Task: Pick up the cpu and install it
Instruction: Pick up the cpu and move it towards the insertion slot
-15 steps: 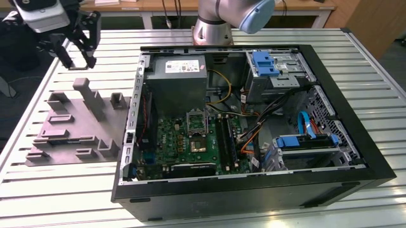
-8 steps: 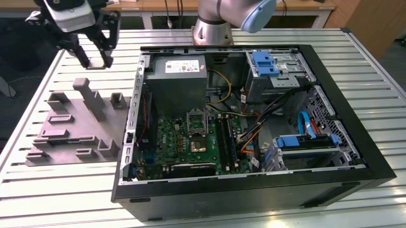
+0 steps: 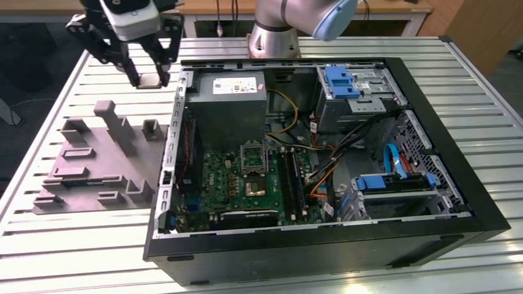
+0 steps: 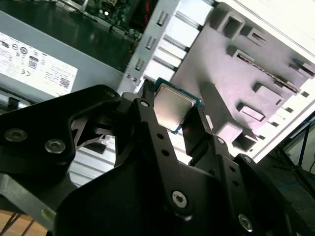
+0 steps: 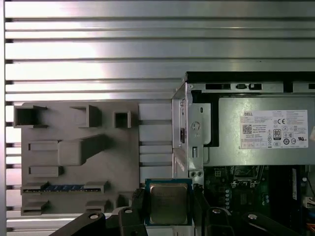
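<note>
The claw [image 3: 150, 78] was closed on the chip [image 5: 168, 204], one black finger pressed against each of two opposite edges. The chip's silvery top with its blue-green rim faced the cameras in both wrist views [image 4: 170, 105]. It hung in the air over the table, off any surface, above the strip between the tray and the computer case.

Below it lay the grey plastic tray [image 5: 123, 167], studded with raised blocks and open slots. One long slot held a thin board with bluish marks [image 5: 64, 188].

Beside the tray, on the exterior view's right, the black computer case [image 3: 327, 245] lay on its side with its cover off. Inside were:
- a grey power supply box [image 3: 233, 104] at the far corner nearest the claw
- a green circuit board [image 3: 237, 190] with a square socket [image 3: 256, 185]
- a tangle of orange, yellow and black cables [image 3: 327, 159]
- two metal drive cages with blue plastic parts [image 3: 342, 82] and [image 3: 392, 182]

Tray and case both rested on a table of ribbed aluminium slats [image 3: 82, 245]. At its far edge stood the arm's base [image 3: 274, 40], with wooden furniture [image 3: 482, 30] beyond and dark floor [image 3: 24, 67] off the exterior view's left.
</note>
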You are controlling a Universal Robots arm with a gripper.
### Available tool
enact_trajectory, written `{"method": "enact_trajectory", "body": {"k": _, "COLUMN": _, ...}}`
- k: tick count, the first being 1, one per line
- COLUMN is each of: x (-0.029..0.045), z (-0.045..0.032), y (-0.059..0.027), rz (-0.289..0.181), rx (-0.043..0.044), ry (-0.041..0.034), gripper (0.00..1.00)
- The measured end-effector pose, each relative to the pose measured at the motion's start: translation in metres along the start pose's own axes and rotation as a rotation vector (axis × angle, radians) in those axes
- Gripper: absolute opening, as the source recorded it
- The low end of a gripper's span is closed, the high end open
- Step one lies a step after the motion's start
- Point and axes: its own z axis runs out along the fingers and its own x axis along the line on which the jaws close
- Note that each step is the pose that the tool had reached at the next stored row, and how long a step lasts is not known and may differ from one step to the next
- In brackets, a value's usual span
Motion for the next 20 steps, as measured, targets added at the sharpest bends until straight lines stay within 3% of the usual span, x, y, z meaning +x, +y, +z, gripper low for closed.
{"method": "enact_trajectory", "body": {"k": 16, "x": -0.0728, "z": 0.0014, "y": 0.0023, "rz": 0.0, "rx": 0.0001, "ry": 0.0001, "gripper": 0.47}}
{"method": "enact_trajectory", "body": {"k": 20, "x": -0.0854, "z": 0.0017, "y": 0.0026, "rz": 0.0, "rx": 0.0, "ry": 0.0, "gripper": 0.47}}
